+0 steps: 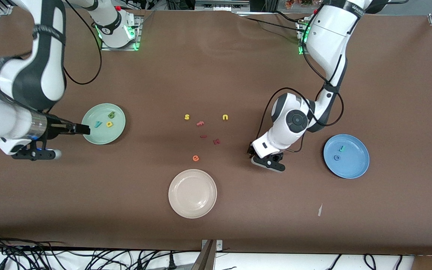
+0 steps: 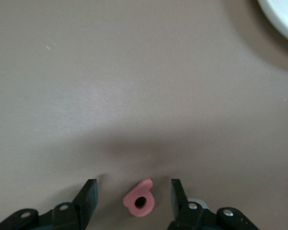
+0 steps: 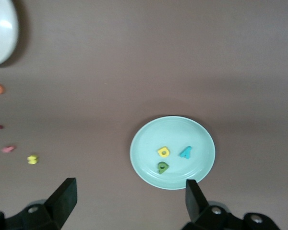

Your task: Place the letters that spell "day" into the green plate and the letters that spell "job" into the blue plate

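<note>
Fingers of my left gripper (image 2: 132,199) bracket the salmon-pink letter (image 2: 139,202) on the table (image 1: 238,75), spread, not yet pinching, bound for the blue plate (image 1: 354,168). Right gripper (image 3: 129,203) released, over the green plate (image 3: 149,139), "day" inside

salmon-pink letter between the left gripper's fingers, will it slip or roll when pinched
The salmon-pink letter lies flat on the table, so it probably won't roll. It looks small, thin and likely light. The open left gripper straddles it; its rounded edge might let it twist.
</note>
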